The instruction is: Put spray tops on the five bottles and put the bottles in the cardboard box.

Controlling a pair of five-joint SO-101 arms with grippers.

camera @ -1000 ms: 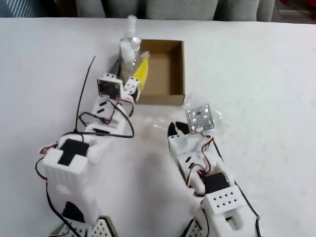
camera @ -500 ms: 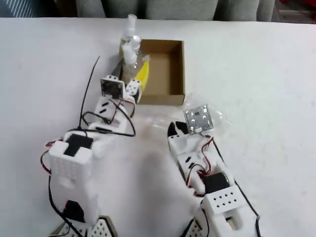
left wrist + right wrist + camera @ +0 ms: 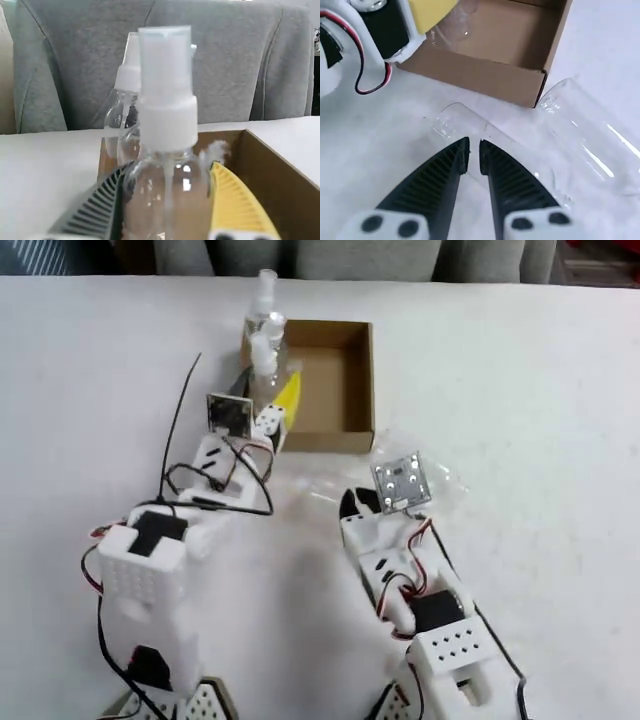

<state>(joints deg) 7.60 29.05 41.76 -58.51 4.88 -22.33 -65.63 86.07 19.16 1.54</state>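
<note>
Gripping an upright bottle with its spray top on, the left gripper clamps it between grey and yellow fingers at the left side of the box. A second capped bottle stands just behind it, at the box's far left corner. The right gripper is closed on nothing, its black jaws almost touching, low over the table in front of the box. A topless bottle lies on its side just beyond the fingertips, and another lies beside the box's near corner.
</note>
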